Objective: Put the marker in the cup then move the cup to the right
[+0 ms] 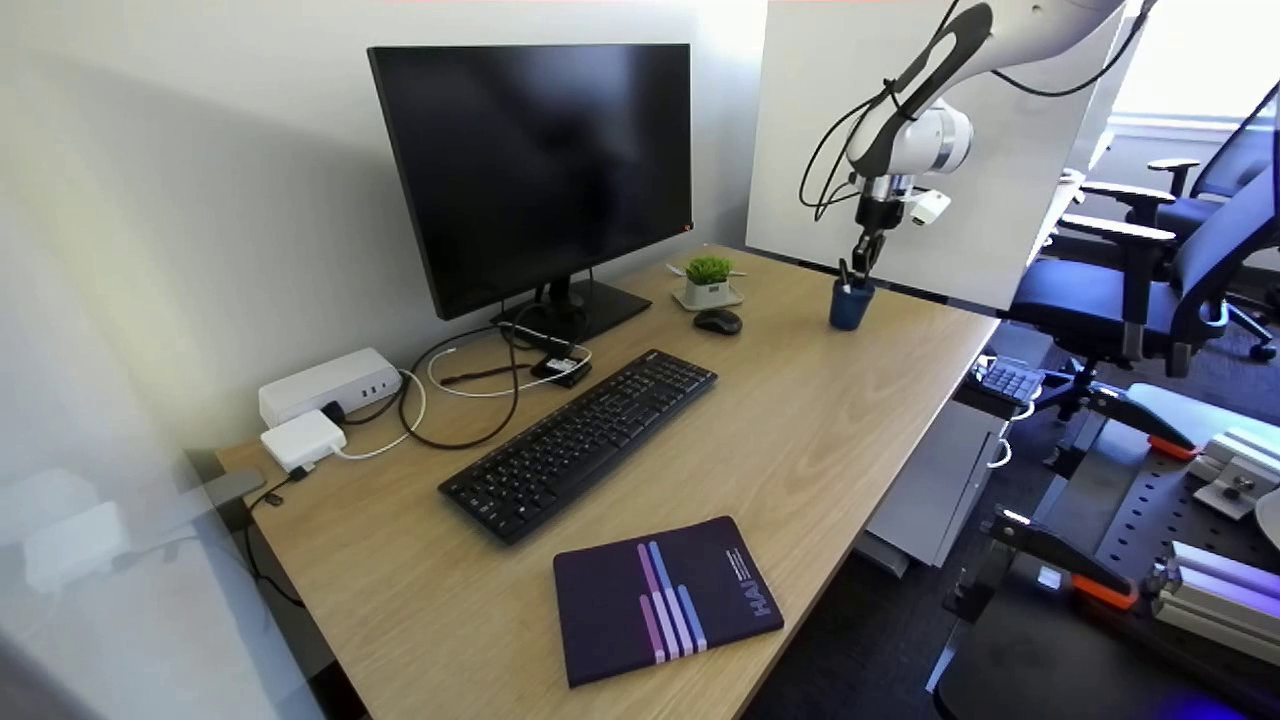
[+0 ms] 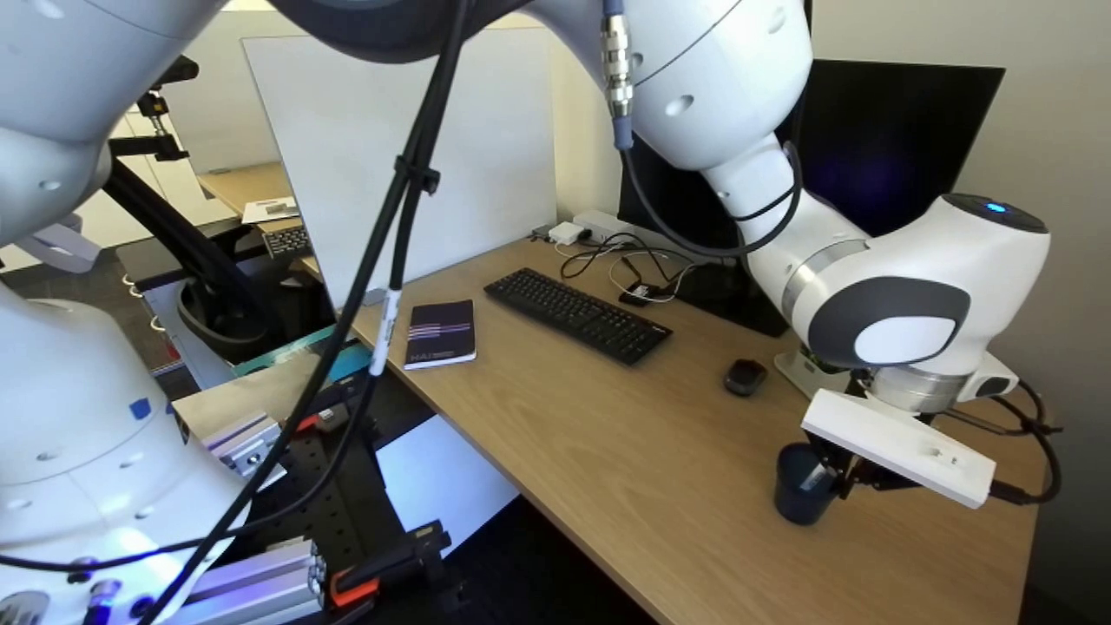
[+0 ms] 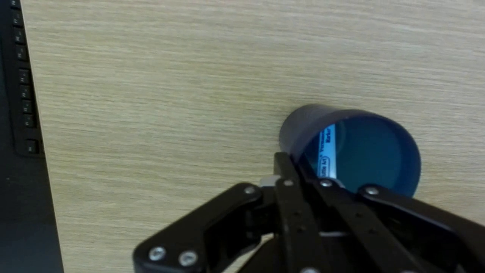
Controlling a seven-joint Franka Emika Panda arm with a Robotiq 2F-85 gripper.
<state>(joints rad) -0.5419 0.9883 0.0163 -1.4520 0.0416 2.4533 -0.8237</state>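
Since the marker (image 3: 328, 151) is already inside the cup (image 1: 849, 310), I read the step in hand as the shift to the right. Gripper (image 3: 292, 158) is nearly closed, cup wall pinched between the fingers: one outside, one inside, right by the marker in the wrist view. Cup is near the end of the desk (image 1: 770, 430) by the white panel (image 1: 980, 220), mouse (image 1: 718, 321) well apart. Can't tell whether its base touches the desk or is lifted, nor whether the goal spot is reached.

Doing it well: the hold is one-sided, so the cup will probably want to swing or tip. Low lift, level, slow, wrist angle fixed. No jerks; a loose marker could rattle against the inner finger. Mind the desk edge on that side, don't overshoot. Set the base flat, let it settle, then part the fingers just enough to free the wall. Exit straight up along the rim; a sideways pull could drag the marker out or topple the cup.
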